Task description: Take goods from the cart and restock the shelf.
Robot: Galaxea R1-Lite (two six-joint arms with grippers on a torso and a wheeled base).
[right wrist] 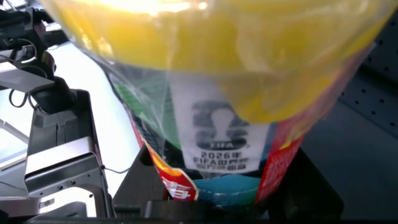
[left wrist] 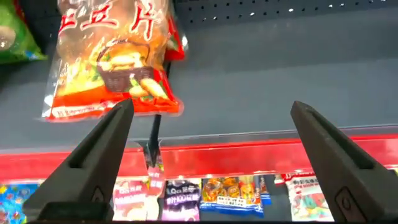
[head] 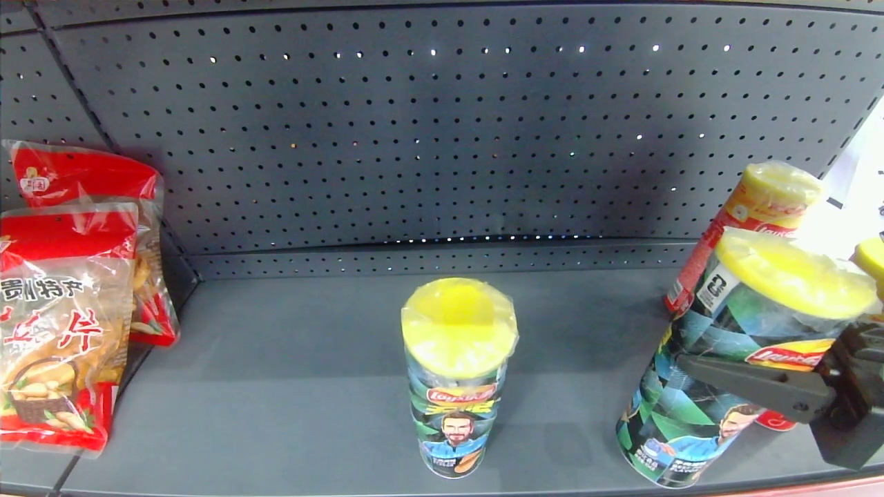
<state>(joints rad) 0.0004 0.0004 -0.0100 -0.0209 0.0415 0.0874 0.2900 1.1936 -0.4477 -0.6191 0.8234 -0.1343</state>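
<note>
The right gripper [head: 732, 362] has its dark fingers [head: 753, 386] clamped across the middle of a tall green-and-blue chip can with a yellow plastic lid [head: 690, 421]. The can leans tilted at the front right of the grey metal shelf [head: 290, 373]. The left gripper [left wrist: 211, 155] hangs with its fingers [left wrist: 106, 149] spread wide and empty. There are two green-and-blue cans, the second can [head: 456, 393] upright mid-shelf, plus two orange-red cans [head: 753, 214] behind the held one and two red snack bags [head: 62, 310] at the left.
</note>
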